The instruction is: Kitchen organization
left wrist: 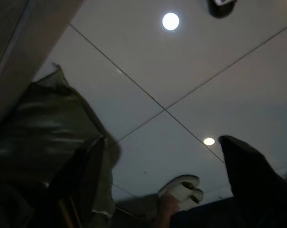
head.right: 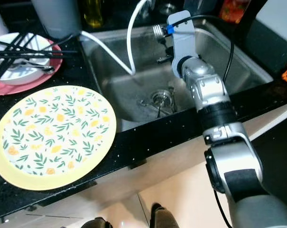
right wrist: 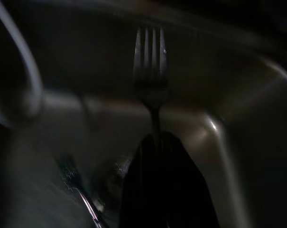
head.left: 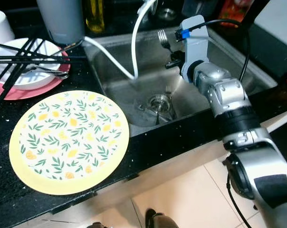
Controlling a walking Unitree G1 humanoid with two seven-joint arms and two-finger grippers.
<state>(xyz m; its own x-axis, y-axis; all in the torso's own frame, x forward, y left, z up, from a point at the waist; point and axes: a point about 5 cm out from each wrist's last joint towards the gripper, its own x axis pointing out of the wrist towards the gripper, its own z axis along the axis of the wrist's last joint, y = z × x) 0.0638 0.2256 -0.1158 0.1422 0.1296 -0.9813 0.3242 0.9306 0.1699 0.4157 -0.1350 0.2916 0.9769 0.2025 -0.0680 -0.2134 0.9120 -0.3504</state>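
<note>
My right gripper (right wrist: 157, 147) is held over the steel sink (head.left: 238, 61), shut on the handle of a metal fork (head.left: 163, 39) whose tines (right wrist: 150, 52) point up and away. A second piece of cutlery (head.left: 157, 114) lies by the drain (head.left: 158, 101) at the sink bottom. A yellow plate with a leaf and lemon print (head.left: 69, 137) lies flat on the black counter left of the sink. My left gripper (left wrist: 162, 190) hangs high above the floor, its two dark fingers apart.
At the back left, a white bowl with black chopsticks (head.left: 20, 59) sits on a pink plate (head.left: 10, 90). A white hose (head.left: 134, 47) curves into the sink. A grey container (head.left: 60, 19) and an oil bottle (head.left: 94, 14) stand behind. A person's foot (left wrist: 181, 190) rests on the tiled floor.
</note>
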